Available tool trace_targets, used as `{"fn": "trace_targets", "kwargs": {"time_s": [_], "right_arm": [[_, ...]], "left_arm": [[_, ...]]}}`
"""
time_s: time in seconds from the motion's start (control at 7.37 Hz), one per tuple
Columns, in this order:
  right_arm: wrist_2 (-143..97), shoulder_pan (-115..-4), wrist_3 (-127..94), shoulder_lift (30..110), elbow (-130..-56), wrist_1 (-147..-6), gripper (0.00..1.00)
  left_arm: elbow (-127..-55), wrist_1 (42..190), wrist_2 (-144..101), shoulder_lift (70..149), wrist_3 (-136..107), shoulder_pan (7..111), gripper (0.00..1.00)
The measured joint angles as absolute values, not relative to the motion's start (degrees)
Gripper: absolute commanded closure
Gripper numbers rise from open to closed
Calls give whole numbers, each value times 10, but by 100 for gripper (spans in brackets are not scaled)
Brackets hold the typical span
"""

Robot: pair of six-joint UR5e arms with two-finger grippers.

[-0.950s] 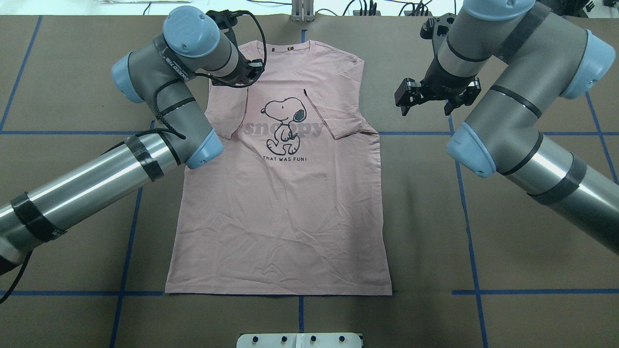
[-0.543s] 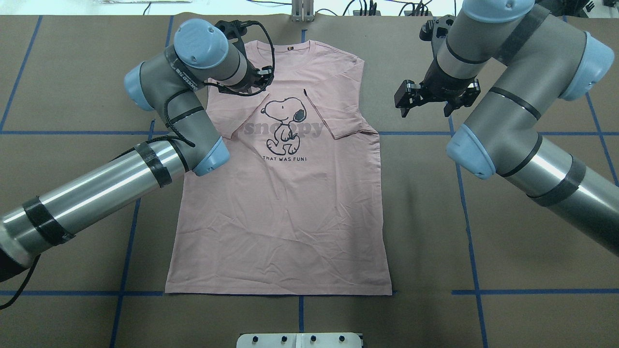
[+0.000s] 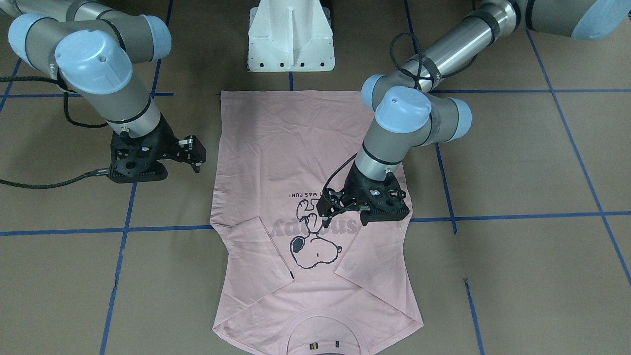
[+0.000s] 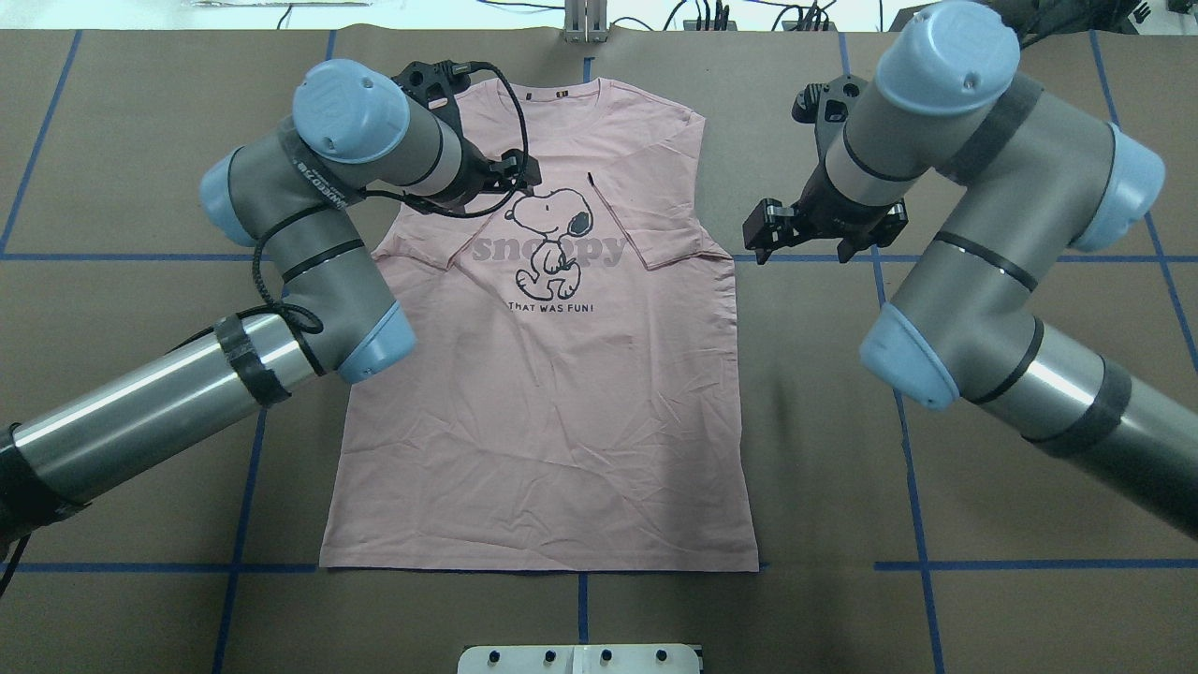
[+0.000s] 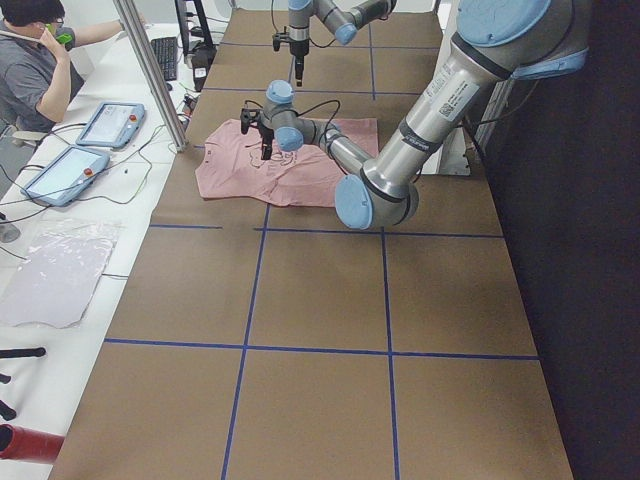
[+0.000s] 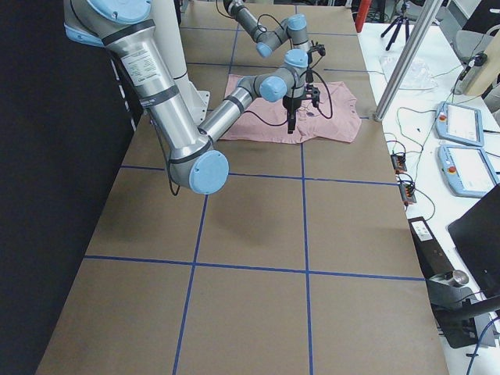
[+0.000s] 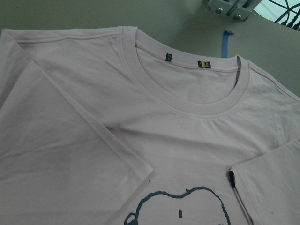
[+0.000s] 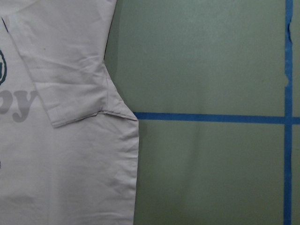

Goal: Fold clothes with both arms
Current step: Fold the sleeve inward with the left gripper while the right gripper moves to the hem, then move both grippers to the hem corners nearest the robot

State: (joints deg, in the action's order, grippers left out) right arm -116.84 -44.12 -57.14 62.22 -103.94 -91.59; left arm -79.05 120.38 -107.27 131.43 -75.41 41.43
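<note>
The pale pink T-shirt (image 4: pixel 552 421) lies flat and face up on the brown table, collar at the far edge, with the Snoopy print (image 4: pixel 552 234) showing. Both sleeves are folded inward over the chest. My left gripper (image 4: pixel 519 178) (image 3: pixel 344 216) hangs open just above the inner corner of the left sleeve (image 7: pixel 93 140), beside Snoopy's head, and the sleeve lies flat. My right gripper (image 4: pixel 805 245) (image 3: pixel 196 154) stands open over bare table, a little to the right of the shirt's edge (image 8: pixel 126 154) by the folded right sleeve.
Blue tape lines (image 4: pixel 917 565) grid the table. The white pedestal base (image 3: pixel 291 39) sits at the near edge behind the hem. A metal bracket (image 4: pixel 585 23) stands past the collar. A person (image 5: pixel 30 50) and control tablets (image 5: pixel 105 125) are at a side bench.
My left gripper has moved right and toward the robot over the chest, and the left sleeve's fold now reaches Snoopy's head. My right gripper has shifted slightly left and nearer.
</note>
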Motion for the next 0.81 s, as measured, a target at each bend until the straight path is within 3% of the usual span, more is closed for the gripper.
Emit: {"fn": "trace_targets", "kwargs": {"time_s": [0.41,0.81], "right_arm": [[-1064,-314,-737,702,-1148,-869,0],[-958,-188,-851,725,-1186,-867,0]], "left_arm": [[-974,1098,-1082,1194,-717,389,0],[-1109,1078,-1077,1053,-700,362,0]]}}
